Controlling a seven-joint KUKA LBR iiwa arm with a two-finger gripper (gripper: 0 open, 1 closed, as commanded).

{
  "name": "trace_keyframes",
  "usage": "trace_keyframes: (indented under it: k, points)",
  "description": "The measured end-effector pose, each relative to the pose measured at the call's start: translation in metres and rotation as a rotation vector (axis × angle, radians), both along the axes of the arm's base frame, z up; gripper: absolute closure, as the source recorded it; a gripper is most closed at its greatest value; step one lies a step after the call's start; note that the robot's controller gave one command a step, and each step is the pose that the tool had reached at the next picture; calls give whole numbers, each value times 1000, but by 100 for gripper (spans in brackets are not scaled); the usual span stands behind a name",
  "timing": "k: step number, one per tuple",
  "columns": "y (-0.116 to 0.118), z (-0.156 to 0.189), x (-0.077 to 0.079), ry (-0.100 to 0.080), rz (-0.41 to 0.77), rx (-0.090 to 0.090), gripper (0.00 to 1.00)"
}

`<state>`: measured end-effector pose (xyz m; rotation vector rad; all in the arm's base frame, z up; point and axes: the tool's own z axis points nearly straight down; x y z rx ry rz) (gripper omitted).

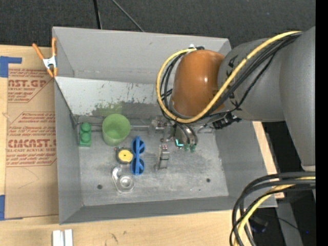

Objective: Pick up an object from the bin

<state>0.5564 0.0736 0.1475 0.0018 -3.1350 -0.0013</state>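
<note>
My gripper (175, 150) hangs low over the bin floor, right of centre, under the arm's orange cover. It is open, with bare floor between its fingers (164, 157). Just left of it lies a blue plastic clip-shaped piece (138, 156), apart from the near fingertip. A small yellow disc (124, 155) sits against the blue piece's left side. A clear plastic piece (123, 180) lies below the disc, toward the bin's front.
A light green cup (116, 128) stands left of centre near the back slope, and a small green block (85, 135) lies at the far left. The arm covers the bin's back right corner.
</note>
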Motion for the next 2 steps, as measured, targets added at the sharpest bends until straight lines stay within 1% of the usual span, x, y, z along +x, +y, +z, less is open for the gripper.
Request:
trace_keyframes:
  k: [1,2]
  points:
    - [64,-75,-8,-4,194,0,0]
    - [64,-71,-4,-18,191,4,100]
